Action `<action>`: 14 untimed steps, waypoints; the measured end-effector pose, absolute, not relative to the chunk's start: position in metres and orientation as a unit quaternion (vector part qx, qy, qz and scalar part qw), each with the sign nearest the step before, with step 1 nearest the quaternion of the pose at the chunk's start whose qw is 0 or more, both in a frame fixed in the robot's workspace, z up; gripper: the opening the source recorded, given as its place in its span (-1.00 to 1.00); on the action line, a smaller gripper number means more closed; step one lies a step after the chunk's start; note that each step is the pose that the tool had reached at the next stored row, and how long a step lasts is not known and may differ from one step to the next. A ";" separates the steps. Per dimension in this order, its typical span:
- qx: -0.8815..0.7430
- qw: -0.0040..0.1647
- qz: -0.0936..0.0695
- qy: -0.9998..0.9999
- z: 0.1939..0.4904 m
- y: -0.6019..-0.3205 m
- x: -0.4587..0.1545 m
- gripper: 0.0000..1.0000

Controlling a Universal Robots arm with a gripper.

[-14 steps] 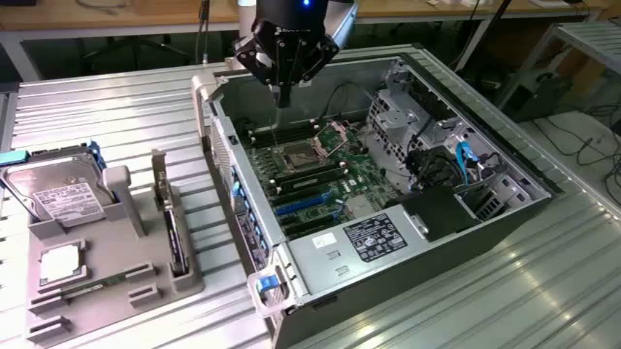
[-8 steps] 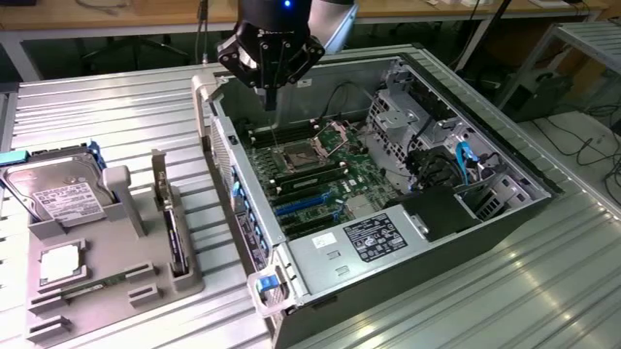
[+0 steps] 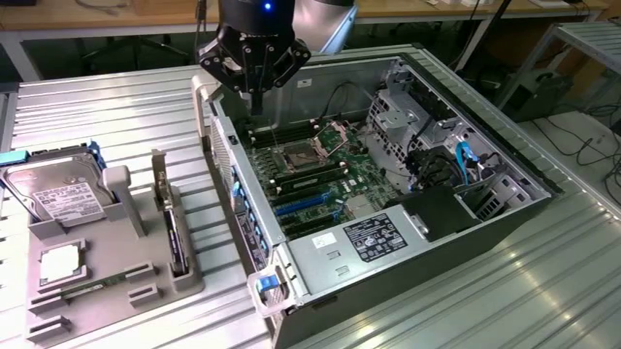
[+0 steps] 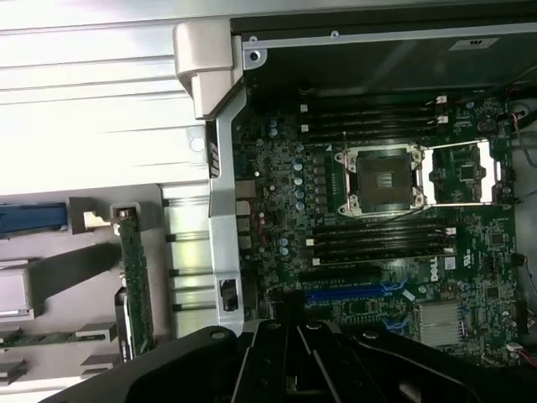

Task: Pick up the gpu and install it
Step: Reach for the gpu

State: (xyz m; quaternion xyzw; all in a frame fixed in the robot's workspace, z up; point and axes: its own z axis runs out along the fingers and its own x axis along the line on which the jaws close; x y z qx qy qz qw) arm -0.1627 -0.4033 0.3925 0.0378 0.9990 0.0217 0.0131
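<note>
Overhead, one gripper (image 3: pixel 256 100) above one computer case (image 3: pixel 342 73), jaws closed empty, one gpu (image 3: pixel 176 236) upright in tray (image 3: pixel 116 291)

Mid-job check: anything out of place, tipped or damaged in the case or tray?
Nothing tipped or damaged. The gpu stands on edge in its grey tray; the gripper hangs above the edge of the case. Only oddity: the CPU socket has its cover plate swung open.

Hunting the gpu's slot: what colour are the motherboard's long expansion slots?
One expansion slot is blue, the others black, clearest in the exterior view.
</note>
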 end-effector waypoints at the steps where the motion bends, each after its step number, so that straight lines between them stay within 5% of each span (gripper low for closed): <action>1: 0.038 0.013 0.022 0.999 0.392 -0.403 -0.163 -0.79; 14: 0.038 0.013 0.022 0.999 0.392 -0.405 -0.173 -0.79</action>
